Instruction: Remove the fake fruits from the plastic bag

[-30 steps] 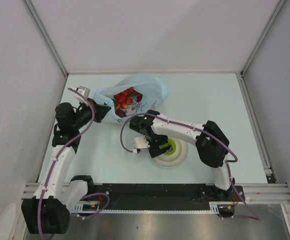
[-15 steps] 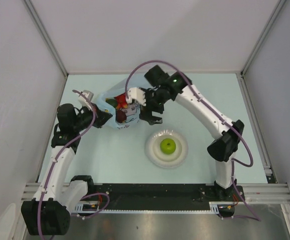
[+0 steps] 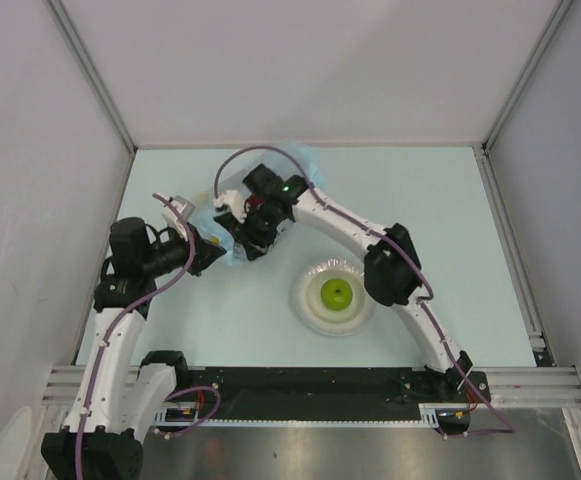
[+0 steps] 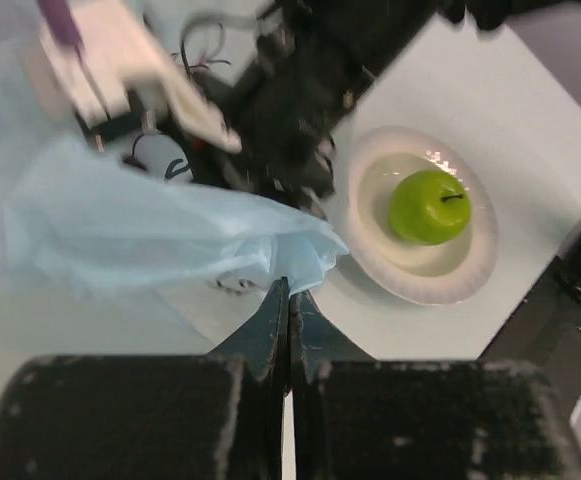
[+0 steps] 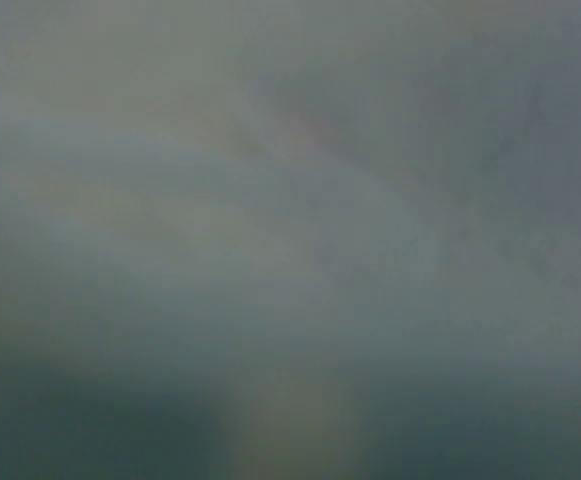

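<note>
Since half a second ago the right arm (image 3: 342,226) has swung left over the plastic bag (image 4: 140,235), and the right gripper (image 3: 249,238) now sits at the bag's mouth, hiding the red fruit that showed there before. Its jaws are partly open, though the right wrist view is a grey-blue blur. The left gripper (image 4: 288,296) is pinched tight on the bag's near edge, holding a fold of the thin blue plastic. The bag lies at the far left of the table (image 3: 450,220), mostly under the right arm. A green apple (image 3: 337,293) rests on a white plate (image 3: 306,303) near the bag, apart from both grippers.
</note>
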`<state>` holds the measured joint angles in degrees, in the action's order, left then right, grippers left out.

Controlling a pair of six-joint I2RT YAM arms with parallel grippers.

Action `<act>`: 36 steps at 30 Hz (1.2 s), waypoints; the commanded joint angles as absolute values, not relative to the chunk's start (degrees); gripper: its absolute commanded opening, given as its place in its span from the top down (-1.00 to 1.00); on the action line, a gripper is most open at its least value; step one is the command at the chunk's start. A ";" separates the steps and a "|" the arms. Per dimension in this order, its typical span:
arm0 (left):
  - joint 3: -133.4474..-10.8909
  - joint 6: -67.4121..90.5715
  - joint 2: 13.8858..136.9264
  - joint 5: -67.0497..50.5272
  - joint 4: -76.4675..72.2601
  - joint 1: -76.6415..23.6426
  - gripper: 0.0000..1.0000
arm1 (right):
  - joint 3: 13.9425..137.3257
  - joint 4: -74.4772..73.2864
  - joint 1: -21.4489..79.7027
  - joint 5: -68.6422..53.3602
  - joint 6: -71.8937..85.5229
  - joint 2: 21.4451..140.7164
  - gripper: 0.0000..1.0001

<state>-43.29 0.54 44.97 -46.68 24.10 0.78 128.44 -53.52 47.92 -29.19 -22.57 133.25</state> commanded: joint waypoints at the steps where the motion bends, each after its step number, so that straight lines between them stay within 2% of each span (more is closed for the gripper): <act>1: -43.77 -3.07 42.89 -37.91 28.91 3.16 1.00 | 128.41 -49.14 53.43 -24.35 -15.04 134.21 0.07; 2: -44.12 -4.38 42.72 -33.36 29.79 3.86 1.00 | 128.58 -48.70 53.61 -24.08 -14.25 134.38 0.06; 7: -46.32 -20.63 41.40 -28.13 35.41 4.83 1.00 | 134.81 -45.35 48.35 -18.28 -9.33 137.36 -0.01; 10: -43.69 -25.75 40.26 -28.48 37.09 4.75 1.00 | 139.39 -44.04 45.62 -22.05 -7.22 140.27 -0.21; 11: -42.81 -25.84 40.08 -28.22 37.18 4.92 1.00 | 139.66 -43.42 45.35 -22.84 -7.12 140.53 -0.29; 14: -42.01 -25.22 39.99 -26.64 36.91 4.92 1.00 | 136.42 -38.77 44.83 -25.31 -5.98 140.19 -0.35; 24: -45.70 -27.69 43.85 -20.83 39.20 4.83 1.00 | 141.67 -35.07 46.58 -21.73 -4.22 145.45 -0.36; 30: -51.94 -23.12 46.93 -27.50 39.11 4.83 0.99 | 146.69 -30.87 46.76 -16.17 -3.34 150.20 -0.45; 35: -57.99 -21.18 52.11 -31.11 39.37 4.83 1.00 | 144.67 -24.18 46.58 -15.03 -3.08 150.03 -0.56; 36: -58.62 -21.01 52.73 -32.07 39.46 4.83 1.00 | 141.19 -20.78 46.41 -15.03 -3.16 148.81 -0.58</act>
<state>-53.67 -23.05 50.43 -27.03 40.01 4.47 143.00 -31.44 47.24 -17.21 -3.84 150.30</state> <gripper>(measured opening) 0.005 0.770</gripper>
